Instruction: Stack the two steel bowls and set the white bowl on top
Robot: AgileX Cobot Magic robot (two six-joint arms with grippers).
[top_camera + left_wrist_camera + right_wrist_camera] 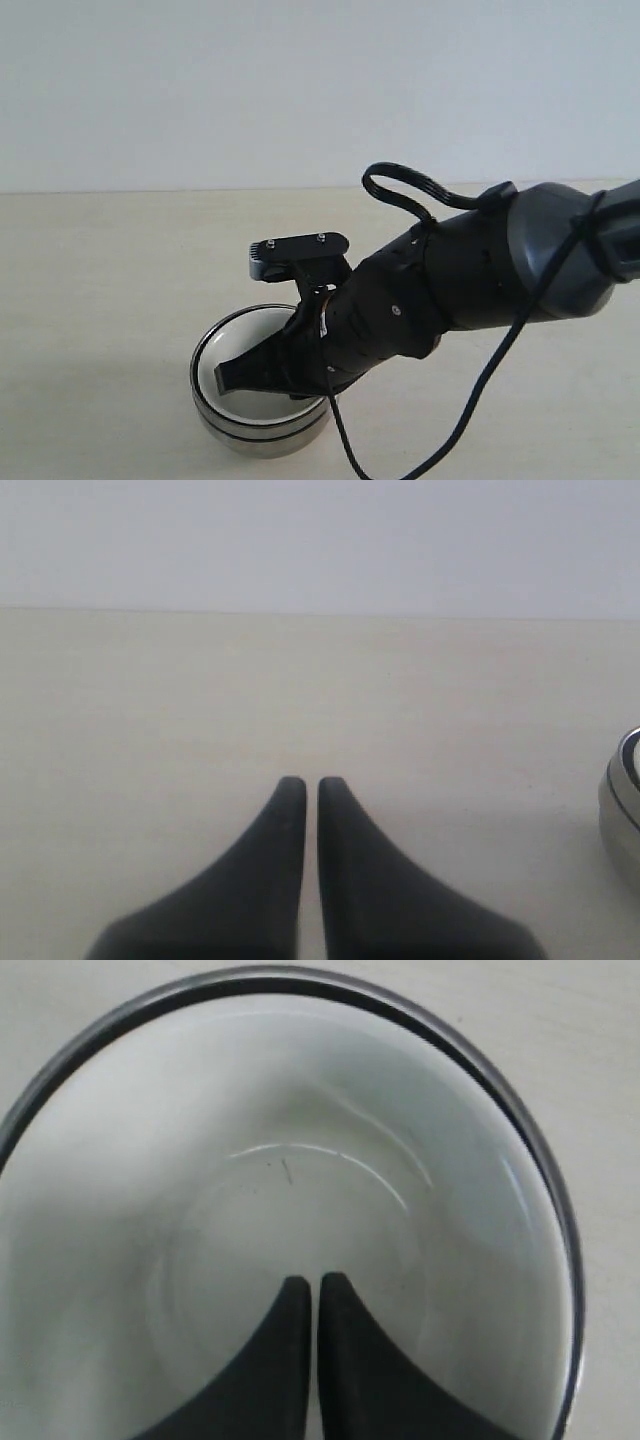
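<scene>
The white bowl point(240, 345) sits nested in the two steel bowls point(262, 432). The right gripper point(308, 1282), closed on nothing, hangs inside it: lift straight up, clear of its rim. The left gripper point(304, 783) rests closed, empty

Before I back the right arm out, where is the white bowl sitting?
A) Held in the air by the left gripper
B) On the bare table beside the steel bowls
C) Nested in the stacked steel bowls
C: the white bowl sits inside the steel bowls, whose two rims show stacked around it, and the right gripper is shut with its tips down inside it.
</scene>
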